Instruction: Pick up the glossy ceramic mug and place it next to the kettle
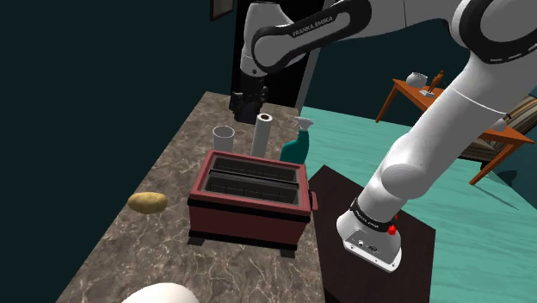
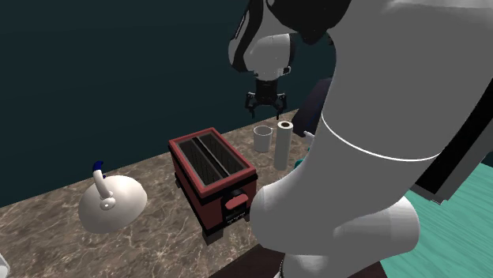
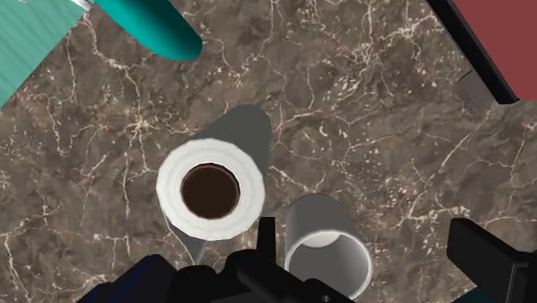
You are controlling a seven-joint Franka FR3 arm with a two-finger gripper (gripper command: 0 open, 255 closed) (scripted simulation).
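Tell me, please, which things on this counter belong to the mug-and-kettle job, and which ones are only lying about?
Belonging to the job:
- pale mug
- white kettle
- pincer, open above the mug

Only lying about:
- red toaster
- paper roll
- teal spray bottle
- potato

One mug (image 1: 224, 138), one paper roll (image 1: 262, 134), one spray bottle (image 1: 299, 148), one toaster (image 1: 249, 200), one potato (image 1: 147, 203), one kettle (image 2: 118, 208).

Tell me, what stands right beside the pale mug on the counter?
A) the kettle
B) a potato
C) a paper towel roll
C: the upright paper towel roll stands right next to the mug, nearer to it than anything else there.
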